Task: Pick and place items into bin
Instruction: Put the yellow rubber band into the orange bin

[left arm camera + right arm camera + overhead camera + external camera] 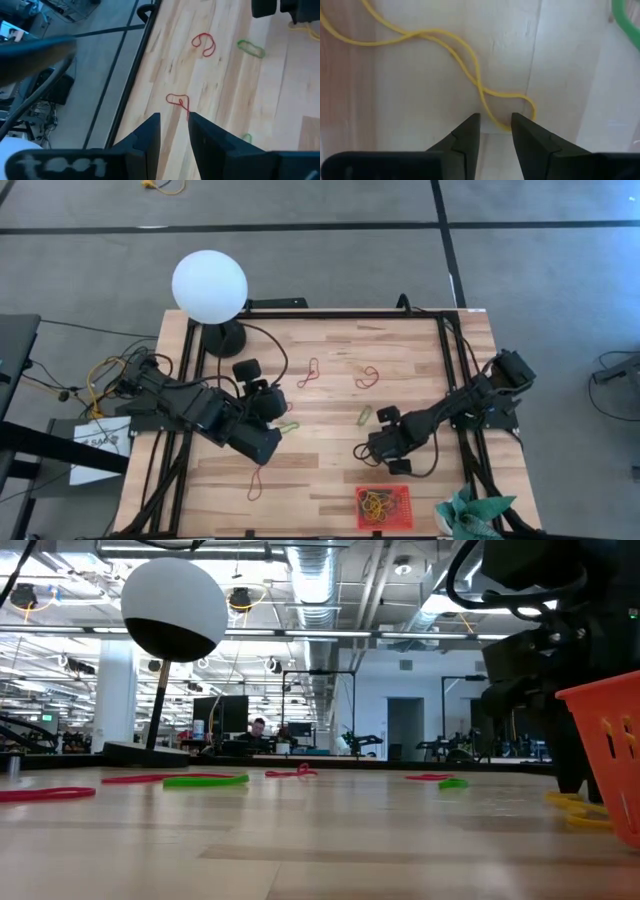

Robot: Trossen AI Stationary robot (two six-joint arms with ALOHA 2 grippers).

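Note:
Rubber bands lie flat on the wooden table: two red ones (pixel 308 372) (pixel 367 377), a green one (pixel 365 415), a light green one (pixel 288 427) and a red one (pixel 257 480). My right gripper (pixel 495 120) points down, open, low over the table. Its fingertips stand either side of the looped end of a yellow band (pixel 481 90); I see no touch. The bin (pixel 383 505) stands near the front edge with several yellow and orange bands in it. My left gripper (pixel 174 120) hangs open above the table, slanting down toward a red band (pixel 177 100).
A lamp with a white ball shade (pixel 208 285) stands at the far left corner. A teal-green cloth (pixel 470 515) lies at the near right corner beside the bin. Black frame rails and cables run along the table's left and right sides.

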